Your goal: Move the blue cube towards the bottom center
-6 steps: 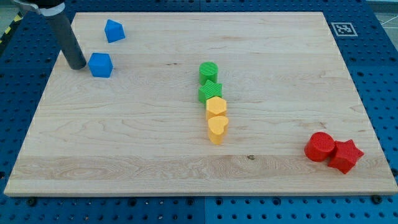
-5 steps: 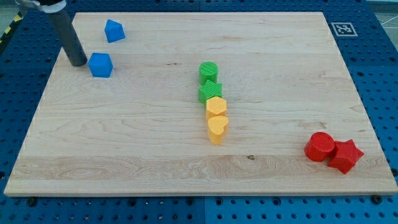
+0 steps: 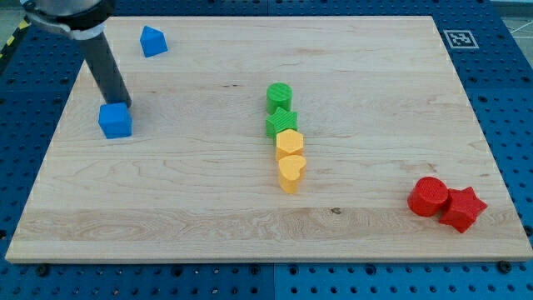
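The blue cube lies on the wooden board at the view's left, in the upper half. My tip stands right at the cube's top edge, touching or almost touching it. The dark rod rises from there toward the view's top left. A second blue block, of uneven shape, lies near the board's top left edge, well apart from my tip.
A column of blocks stands at the board's middle: green cylinder, green star, yellow hexagon, yellow heart. A red cylinder and red star touch at the bottom right. A marker tag sits outside the board's top right corner.
My tip has moved from the cube's left side to just above it. The blue cube has slid toward the view's bottom and slightly left.
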